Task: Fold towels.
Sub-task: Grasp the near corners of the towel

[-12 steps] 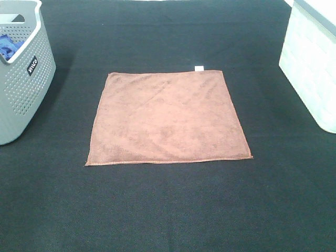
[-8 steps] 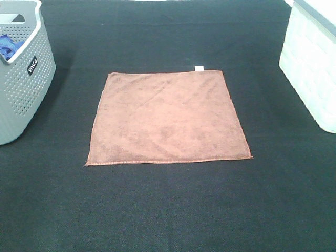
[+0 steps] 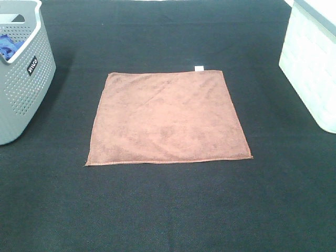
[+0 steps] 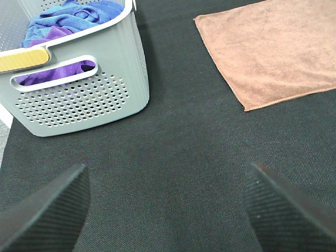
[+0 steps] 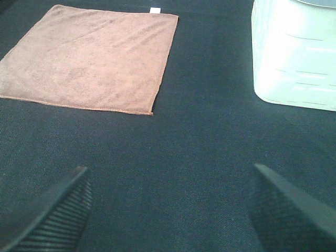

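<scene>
A square reddish-brown towel [image 3: 167,118] lies flat and unfolded on the black table, with a small white tag [image 3: 199,68] at its far edge. It also shows in the left wrist view [image 4: 273,50] and the right wrist view [image 5: 92,56]. Neither gripper shows in the exterior high view. My left gripper [image 4: 168,210] is open and empty over bare table, near the towel's near left corner. My right gripper [image 5: 170,210] is open and empty over bare table, near the towel's near right corner.
A grey perforated basket [image 3: 23,79] with blue and purple cloths [image 4: 71,16] inside stands at the left edge. A white bin [image 3: 312,63] stands at the right edge. Black table surface [image 3: 168,210] surrounds the towel.
</scene>
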{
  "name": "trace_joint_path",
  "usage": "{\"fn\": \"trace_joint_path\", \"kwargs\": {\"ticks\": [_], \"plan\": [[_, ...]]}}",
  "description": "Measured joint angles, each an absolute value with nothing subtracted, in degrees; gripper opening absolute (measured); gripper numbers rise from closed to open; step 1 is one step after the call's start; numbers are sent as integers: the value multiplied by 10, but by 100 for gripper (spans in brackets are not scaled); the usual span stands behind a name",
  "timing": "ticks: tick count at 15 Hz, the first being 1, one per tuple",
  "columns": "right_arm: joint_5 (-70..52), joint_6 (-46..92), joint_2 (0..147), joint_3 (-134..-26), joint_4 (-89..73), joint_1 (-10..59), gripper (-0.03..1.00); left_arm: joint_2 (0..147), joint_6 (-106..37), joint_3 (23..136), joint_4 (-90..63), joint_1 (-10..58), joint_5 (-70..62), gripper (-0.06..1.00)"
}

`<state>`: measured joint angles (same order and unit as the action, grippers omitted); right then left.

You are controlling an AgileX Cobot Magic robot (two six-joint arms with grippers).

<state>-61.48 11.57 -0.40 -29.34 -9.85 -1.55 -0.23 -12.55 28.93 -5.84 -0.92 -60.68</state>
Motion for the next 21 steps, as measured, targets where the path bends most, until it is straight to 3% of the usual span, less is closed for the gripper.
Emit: {"fn": "trace_joint_path", "kwargs": {"ticks": [21], "plan": [[-615,116,-4,-293,-99,-15,76,-2,-125,289,-58,-9,-607,77]]}}
